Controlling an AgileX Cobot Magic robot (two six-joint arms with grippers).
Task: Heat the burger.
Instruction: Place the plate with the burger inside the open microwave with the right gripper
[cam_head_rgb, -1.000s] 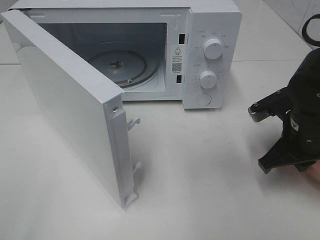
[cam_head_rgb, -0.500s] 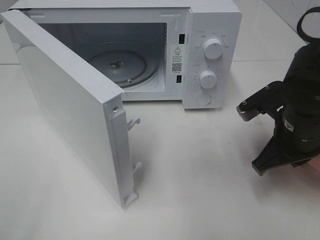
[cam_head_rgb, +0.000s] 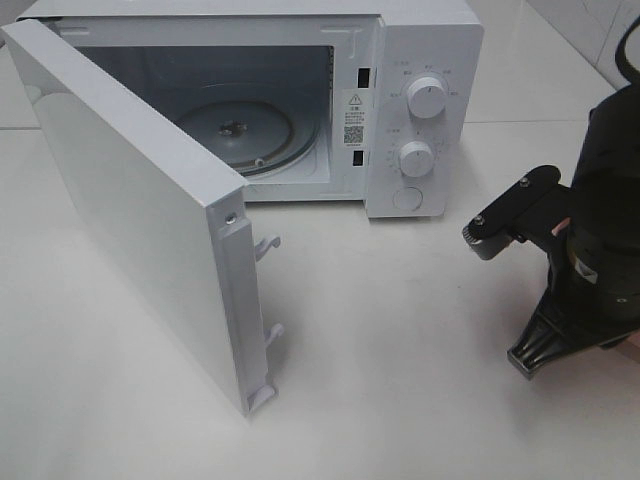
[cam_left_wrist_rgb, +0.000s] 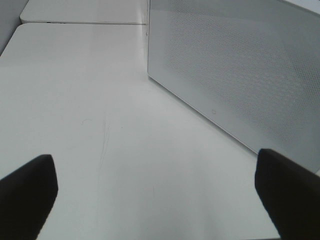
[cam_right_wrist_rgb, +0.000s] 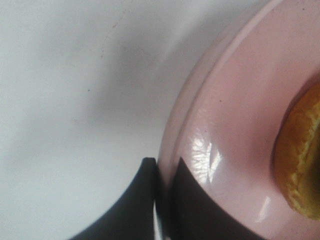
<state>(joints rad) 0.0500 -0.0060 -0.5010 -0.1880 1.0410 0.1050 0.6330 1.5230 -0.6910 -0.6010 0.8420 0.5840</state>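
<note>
The right pincer (cam_right_wrist_rgb: 164, 167) is pinching the rim of the round pink plate (cam_right_wrist_rgb: 215, 100), a dark finger on either side of the edge. The golden-brown burger (cam_right_wrist_rgb: 300, 160) sits on that plate, with only its edge in the wrist view, lifted just above the white surface (cam_head_rgb: 400, 350) to the front right of the white box microwave (cam_head_rgb: 425, 60). The microwave's white door (cam_head_rgb: 130, 200) stands swung wide, showing the round glass turntable (cam_head_rgb: 235, 130). The left pincer (cam_left_wrist_rgb: 157, 172) is spread wide and holds nothing. It is high over the surface, near the door.
</note>
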